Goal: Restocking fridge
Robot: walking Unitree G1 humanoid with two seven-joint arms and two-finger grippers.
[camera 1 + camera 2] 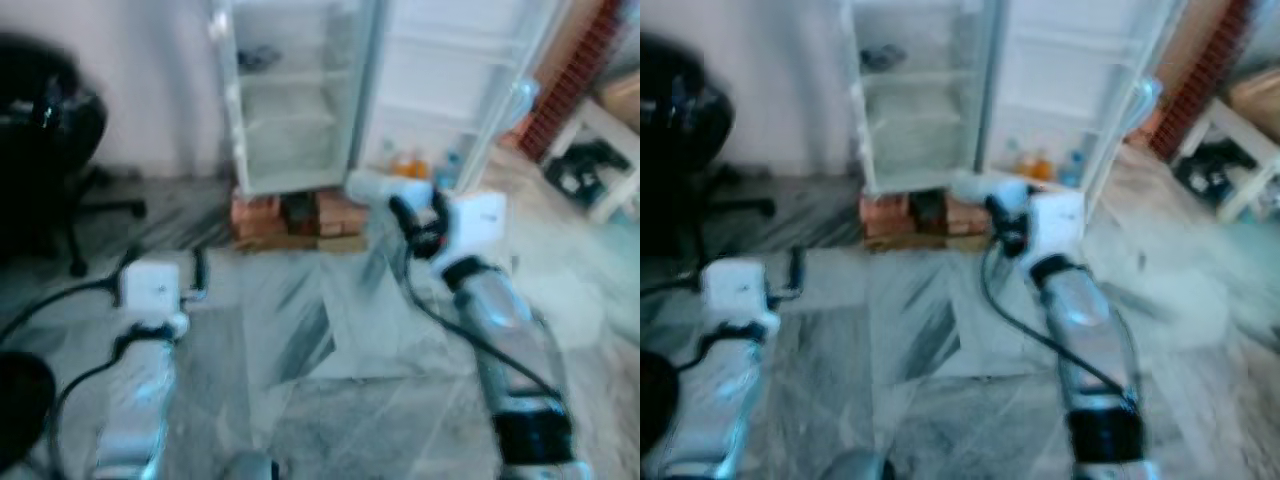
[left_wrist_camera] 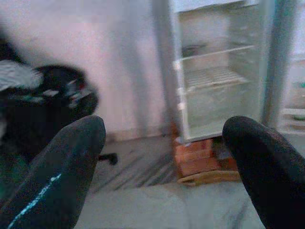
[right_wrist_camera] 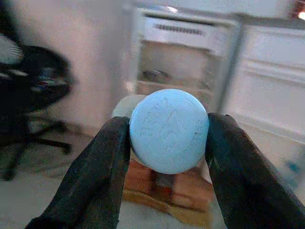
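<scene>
The white fridge (image 1: 290, 100) stands open ahead on the far side of the marble floor, its shelves nearly bare. Its door (image 1: 450, 90) swings out to the right, with a few bottles (image 1: 410, 165) on the lowest door shelf. My right gripper (image 1: 378, 190) reaches toward the fridge, shut on a white bottle with a pale blue cap (image 3: 169, 130); both black fingers (image 3: 102, 167) press its sides. My left gripper (image 2: 164, 157) is held low at the left, open with nothing between its fingers (image 2: 62, 167). The head views are blurred.
The fridge rests on red bricks (image 1: 290, 215) and a wooden board. A black office chair (image 1: 45, 130) stands at the left by the wall. At the right are a white low table (image 1: 610, 150) and a brick wall (image 1: 570, 80).
</scene>
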